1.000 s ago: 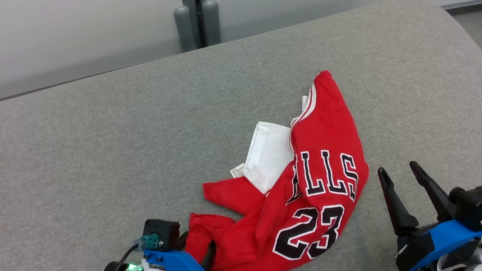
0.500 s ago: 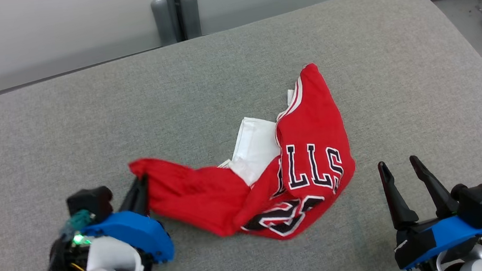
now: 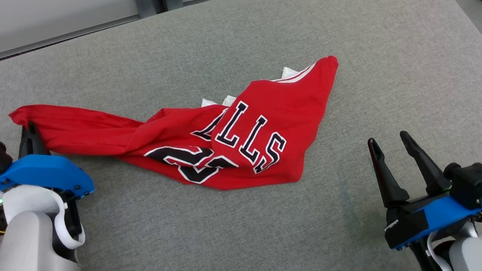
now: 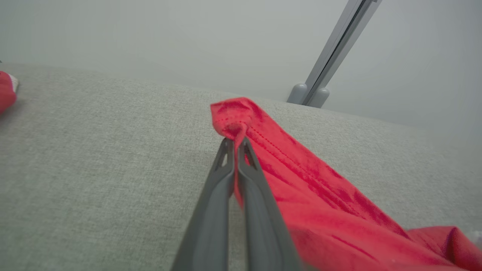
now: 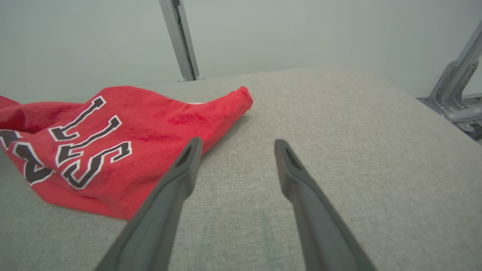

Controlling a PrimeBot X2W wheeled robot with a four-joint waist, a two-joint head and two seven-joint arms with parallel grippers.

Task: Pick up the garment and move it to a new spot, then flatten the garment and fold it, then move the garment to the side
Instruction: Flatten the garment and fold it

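1. The left gripper [image 3: 29,128] has its fingers pinched tight on one end of the red basketball jersey with black-and-white lettering [image 3: 242,153]. The left wrist view shows the fingers [image 4: 211,210] pressed together with a small bunch of stitched red edge caught at the tips.
2. The jersey lies across the middle of the grey fabric-covered bench [image 3: 391,52]. It runs from the pinch at the far left as a twisted rope and widens into a crumpled triangle at the centre.
3. The right gripper [image 3: 387,140] is empty, with its fingers spread wide. It hovers over bare bench just off the jersey's lower right edge.
4. This looks like the relocating step, with flattening to come.
   - The bite is small, so the pull wants to be smooth and low, with no jerk that could strip the cloth out.
   - A slight lift would stop the body dragging and winding the twist tighter.
   - For spreading, the free right fingers should go for the pointed corner at the upper right, opposite the held end.
5. Some things are hard to read.
   - I cannot tell which part is pinched, whether hem, strap or armhole, nor how many layers sit between the fingers.
   - The number is folded into itself.
   - The white slivers [image 3: 287,71] along the top edge could be lining or a label.
   - A red scrap with a pale edge [image 4: 5,92] is cut off at the left of the left wrist view. It is probably a separate piece of cloth, but that is uncertain.
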